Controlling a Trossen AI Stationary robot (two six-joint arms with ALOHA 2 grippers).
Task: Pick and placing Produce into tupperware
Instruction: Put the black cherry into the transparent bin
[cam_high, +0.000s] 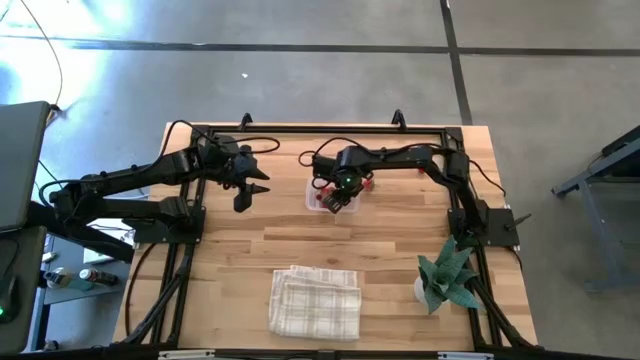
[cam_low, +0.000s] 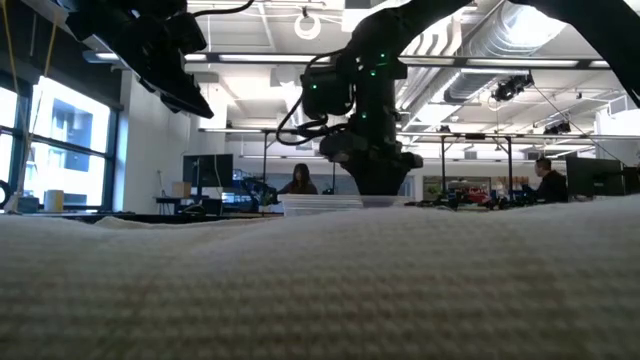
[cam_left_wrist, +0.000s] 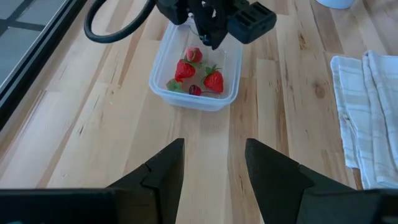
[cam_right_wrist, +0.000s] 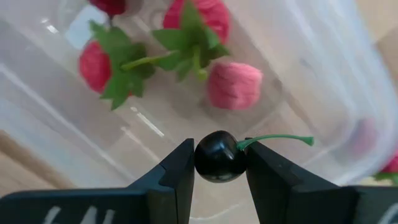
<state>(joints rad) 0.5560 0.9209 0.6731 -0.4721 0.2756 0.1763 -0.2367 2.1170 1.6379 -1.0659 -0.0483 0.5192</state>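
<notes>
The work surface is a light wooden table (cam_high: 400, 250) on a grey concrete floor; the low view looks into an open workshop with people seated far behind.

Left side: the left gripper (cam_high: 250, 188) hangs above bare wood, well apart from the container, its two fingers (cam_left_wrist: 163, 167) partly open with nothing between them. This arm waits.

Centre: the clear plastic container (cam_left_wrist: 163, 74) sits on the wood toward the far edge of the table. Inside it lie several red strawberries (cam_left_wrist: 213, 81) with green leaves and one small dark piece. Nearer the front edge lies a folded checked cloth (cam_high: 315, 300).

Right of centre: the right gripper (cam_right_wrist: 220, 158) is directly over the container, clamped on a dark cherry (cam_right_wrist: 217, 155). The fingers press the round body from both sides; the thin green stem (cam_right_wrist: 277, 139) sticks out sideways, free of the pads. A potted plant (cam_high: 445, 278) stands near the right front corner.

Handling judgement: the cherry looks light, smooth and glossy, so it may slip or roll under uneven pressure. Grip across the widest part of the body, not the stem, which appears too thin to bear a hold. The container seems light and could shift if bumped. The release appears close, since the cherry already hangs above the container's interior.
</notes>
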